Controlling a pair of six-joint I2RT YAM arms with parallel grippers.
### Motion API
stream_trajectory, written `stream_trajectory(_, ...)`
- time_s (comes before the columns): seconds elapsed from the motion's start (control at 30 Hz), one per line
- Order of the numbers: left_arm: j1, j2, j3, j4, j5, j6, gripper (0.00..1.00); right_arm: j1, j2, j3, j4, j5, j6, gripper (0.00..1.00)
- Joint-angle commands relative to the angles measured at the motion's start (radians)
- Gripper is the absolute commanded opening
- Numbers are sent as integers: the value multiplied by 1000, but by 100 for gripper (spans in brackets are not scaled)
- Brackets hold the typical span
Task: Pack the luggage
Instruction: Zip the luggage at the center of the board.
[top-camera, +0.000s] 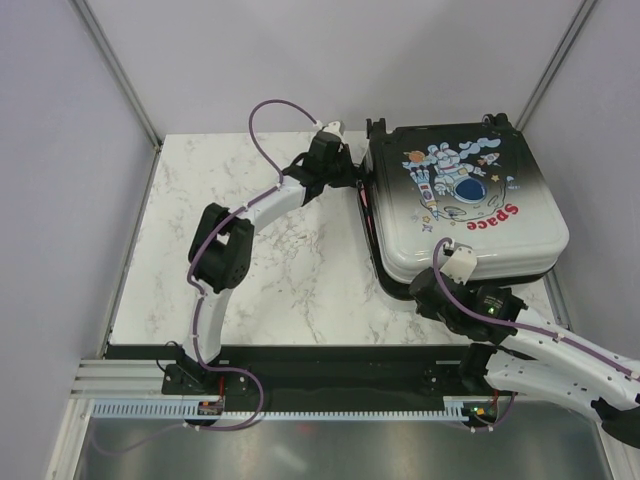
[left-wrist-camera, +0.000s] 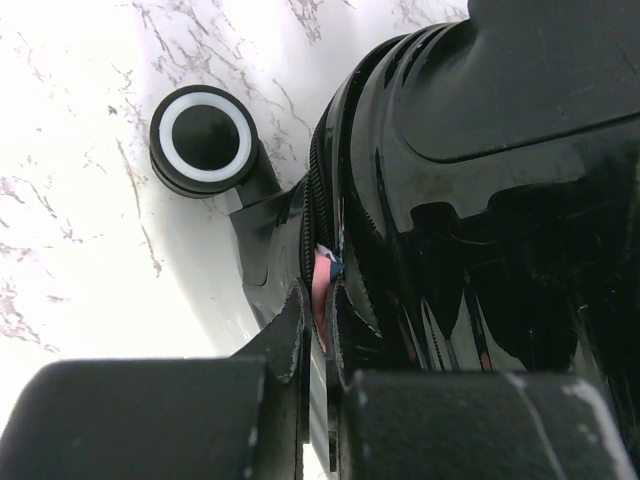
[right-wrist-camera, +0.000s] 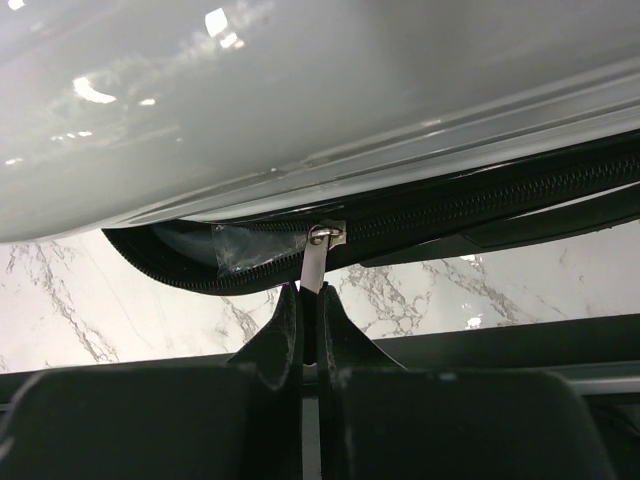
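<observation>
Black fingers (left-wrist-camera: 150, 420) of the left gripper (left-wrist-camera: 320, 305) fill the bottom of its wrist view, nearest the lens, and the right gripper (right-wrist-camera: 310, 300) sits the same way in its own view.

Largest in the overhead view is the marble table (top-camera: 260, 290), white with grey veins. On its back right part lies the luggage (top-camera: 470, 225), a hard-shell suitcase lying flat with the astronaut print and red "Space" lettering facing up. The shell fades from black at the far side to white at the near side. Its lid rests on the lower half, but the seam is not sealed. Along the near edge the zipper (right-wrist-camera: 500, 205) runs closed to the right of the slider, while to the left it gapes in a dark loop.

The left arm (top-camera: 225, 245) reaches from the near left across the table to the suitcase's far left corner. The right arm (top-camera: 540, 350) comes in from the near right to the suitcase's near edge.

A black wheel (left-wrist-camera: 200, 140) with a white ring juts from that far corner, just above the marble. Beside it the left gripper is clenched on a small pink tab (left-wrist-camera: 322, 285) that sticks out of the zip seam. The right gripper is pinched tight on the silver zipper pull (right-wrist-camera: 313, 265), which hangs from the slider. A scrap of clear tape (right-wrist-camera: 250, 248) clings to the seam just left of that slider.
</observation>
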Motion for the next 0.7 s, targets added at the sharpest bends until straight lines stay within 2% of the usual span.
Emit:
stream_trajectory(0.0,-91,105,-64,-163,198,-78,2,-4,-1,9,-77,22,1,0)
stream_trajectory(0.17,-79,-6,-159,-94,179,-99,2,-4,-5,14,-84,25,-7,0)
stream_trajectory(0.37,-77,-159,-362,-14,184,-139,2,-5,19,19,-81,25,-33,0)
stream_trajectory(0.67,-82,-328,-593,65,184,-157,2,-5,56,-12,-5,13,-70,0)
